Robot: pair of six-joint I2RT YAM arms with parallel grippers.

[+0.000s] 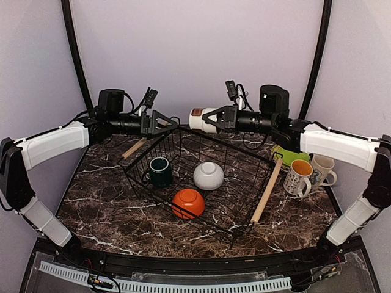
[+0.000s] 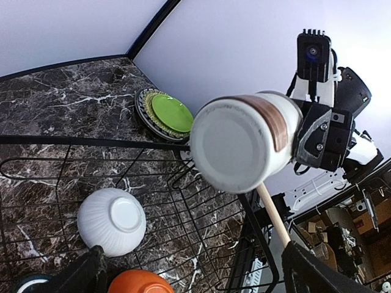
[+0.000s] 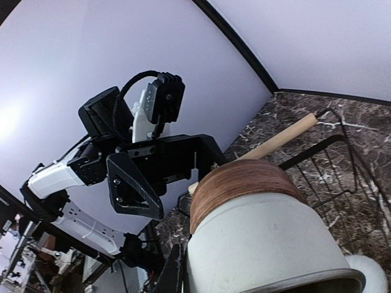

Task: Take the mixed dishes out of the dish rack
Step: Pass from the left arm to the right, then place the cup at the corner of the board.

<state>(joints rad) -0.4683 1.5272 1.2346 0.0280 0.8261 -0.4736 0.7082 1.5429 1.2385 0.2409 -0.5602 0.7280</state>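
The black wire dish rack (image 1: 241, 213) sits mid-table and holds a dark green cup (image 1: 160, 171), a white bowl (image 1: 208, 176) and an orange bowl (image 1: 187, 203). My right gripper (image 1: 212, 119) is shut on a white cup with a brown band (image 1: 197, 119), held on its side above the rack's far edge. The cup fills the right wrist view (image 3: 256, 244) and shows bottom-first in the left wrist view (image 2: 241, 143). My left gripper (image 1: 164, 123) is open and empty, facing the cup from the left, just apart from it. The white bowl (image 2: 111, 221) and orange bowl (image 2: 139, 283) lie below it.
A lime-green plate (image 1: 287, 155) on stacked plates lies right of the rack, also in the left wrist view (image 2: 171, 113). Two patterned mugs (image 1: 298, 177) (image 1: 322, 170) stand at the right. Wooden rack handles (image 1: 267, 190) (image 1: 134, 148) run along two sides.
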